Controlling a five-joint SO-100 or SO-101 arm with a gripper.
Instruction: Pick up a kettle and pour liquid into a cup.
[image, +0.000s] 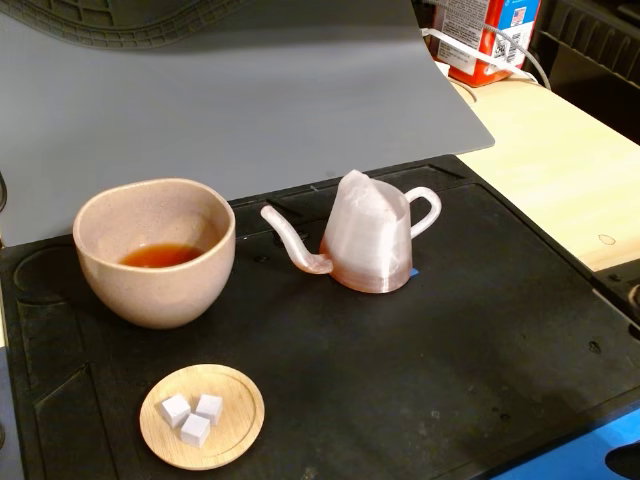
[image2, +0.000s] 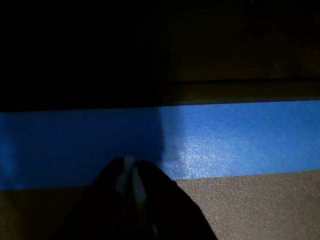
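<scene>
The kettle (image: 370, 245) stands upright on the black mat (image: 420, 370) in the fixed view, with its spout (image: 290, 238) pointing left and its handle (image: 427, 208) to the right. The cup (image: 155, 285) stands left of it, apart from the spout, with reddish-brown liquid (image: 160, 255) at its bottom. Nothing touches the kettle. In the wrist view my gripper (image2: 129, 176) is a dark shape at the bottom edge, its pale fingertips pressed together and holding nothing, over a blue strip (image2: 225, 140). Kettle and cup do not show in the wrist view.
A small round wooden dish (image: 240, 440) with three white cubes (image: 195, 418) lies in front of the cup. A grey sheet (image: 250, 100) covers the back. A red and white carton (image: 490, 35) stands on the light wooden table (image: 550, 150) at the back right.
</scene>
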